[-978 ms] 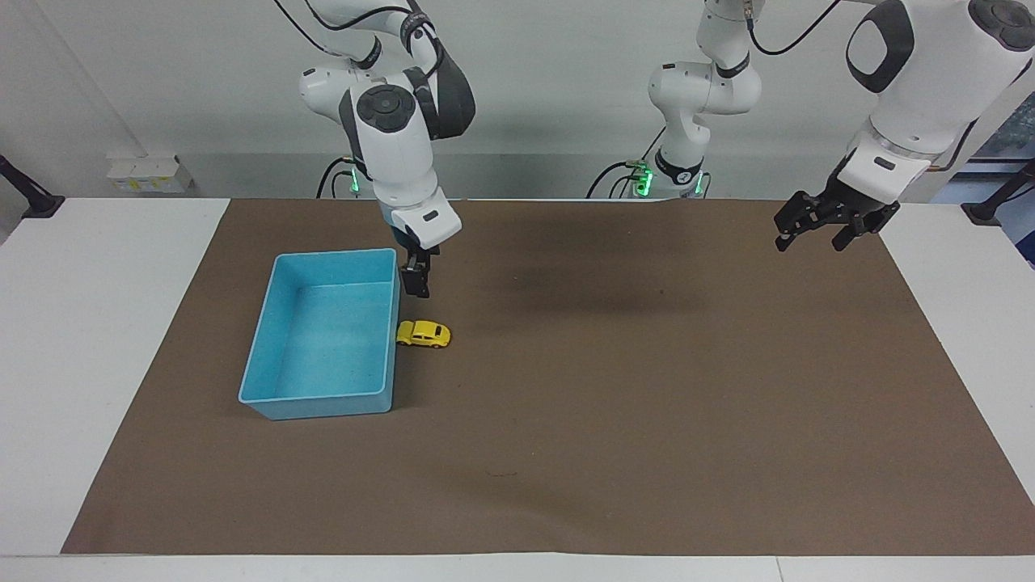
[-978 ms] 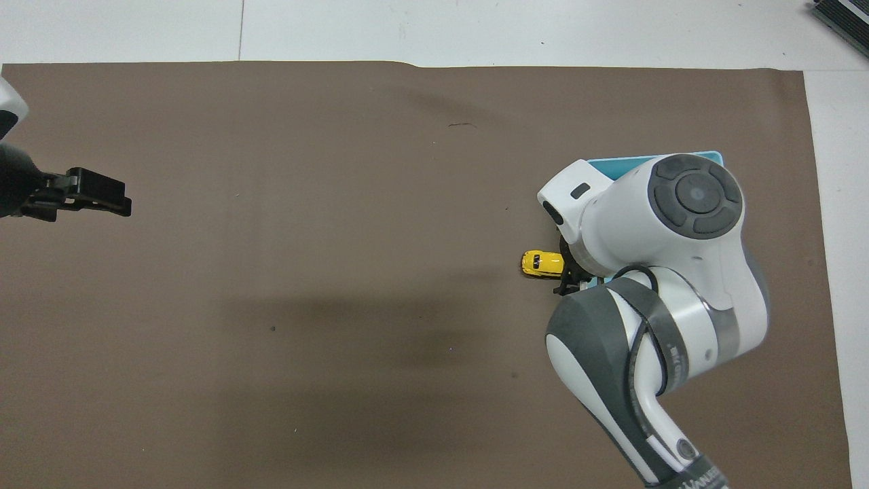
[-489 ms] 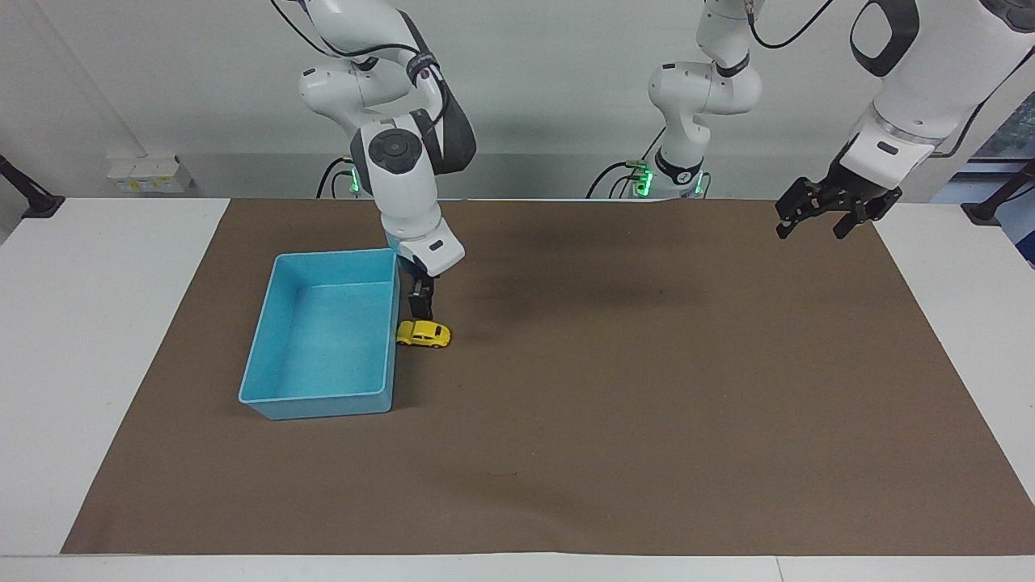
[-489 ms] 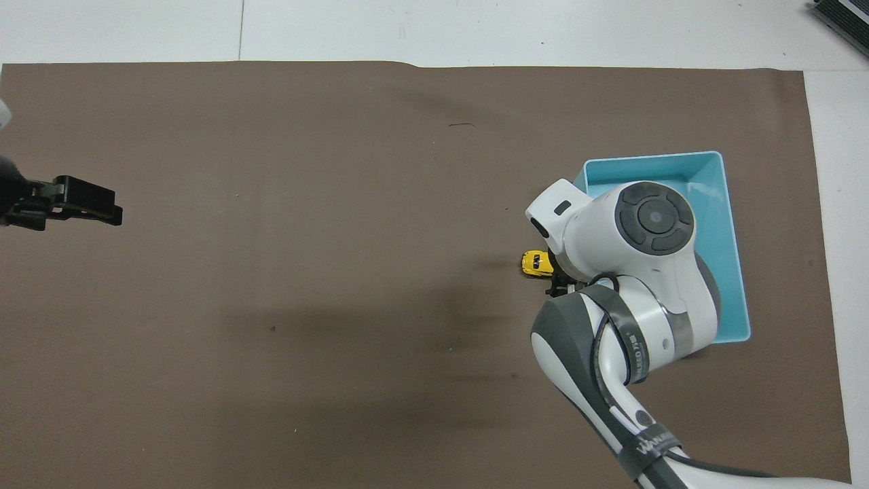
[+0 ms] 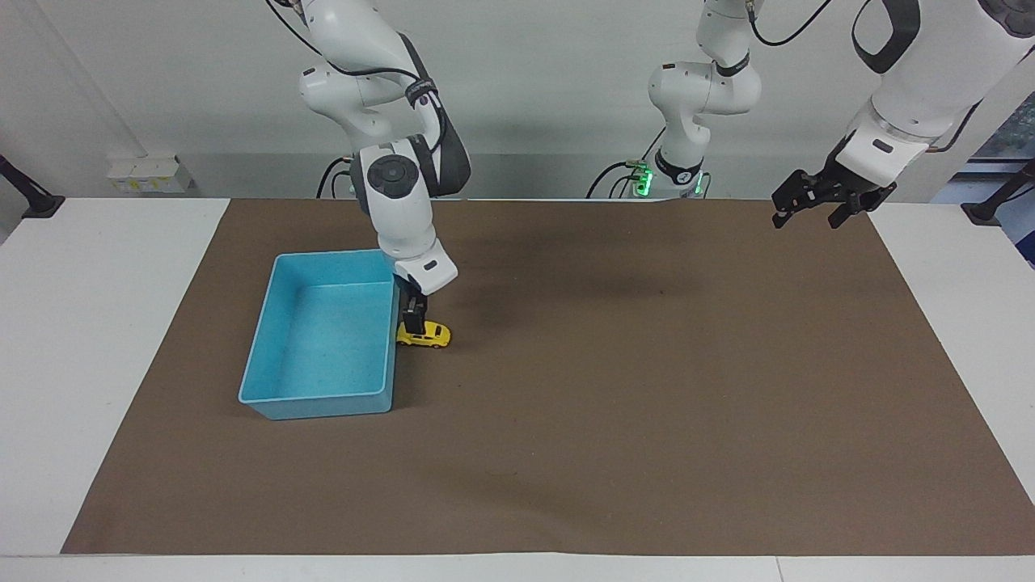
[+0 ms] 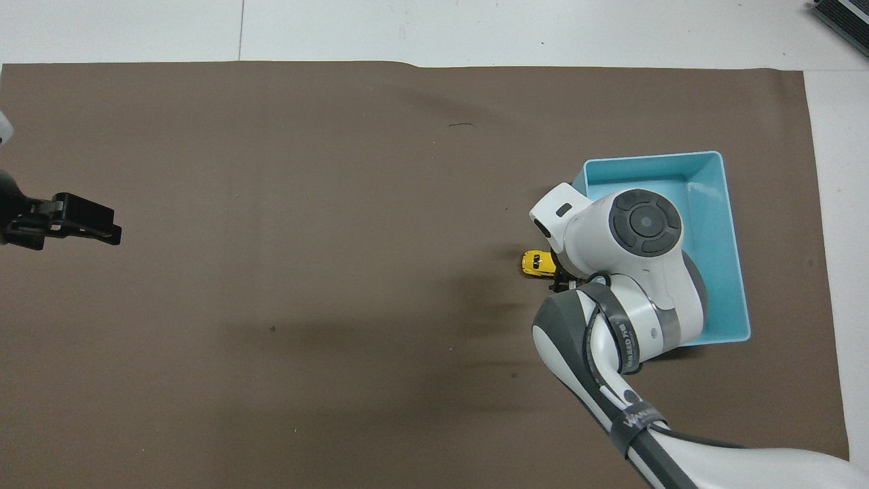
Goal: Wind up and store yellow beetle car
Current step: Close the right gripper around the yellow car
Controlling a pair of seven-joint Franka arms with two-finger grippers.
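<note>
Brown mat [image 5: 614, 420] covered most of the white bench [image 5: 105, 323], plain wall up top. Yellow beetle car [image 5: 424, 335] sat on the mat, touching or just beside the long wall of the blue bin [image 5: 323, 400], on the side toward the left arm's end. Its long axis ran across the bench, end pointing at the bin. Right gripper [image 5: 415, 320] was straight above the car's bin end, tips still well above the roof; couldn't tell how wide its fingers were. Left gripper [image 5: 818, 202] waited well apart, spread open, so the right arm was clearly the nearer one.
</note>
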